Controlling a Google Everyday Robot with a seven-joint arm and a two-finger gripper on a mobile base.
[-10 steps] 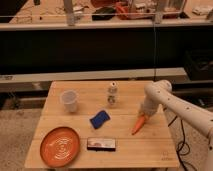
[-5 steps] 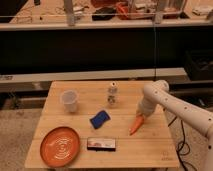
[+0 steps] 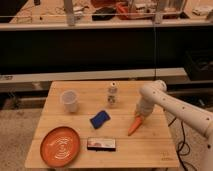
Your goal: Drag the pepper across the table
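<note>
- The pepper is lying at 4 o'clock on the tabletop, with its tip pointing toward 7 o'clock.
- The pincer is sitting on its fat end.
- I cannot tell if the pincer is squeezing it.
- I think the dragging is only starting; a long way across is waiting.

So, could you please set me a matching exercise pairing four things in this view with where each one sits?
Things:
1. pepper
2. orange plate
3. white cup
4. gripper

Places:
A. near-left corner of the table, as the view shows it
B. at the pepper's upper end, on the table's right side
C. far-left part of the table
D. lying right of centre, tip pointing toward the near edge

Pairs: 1-D, 2-A, 3-C, 4-B
</note>
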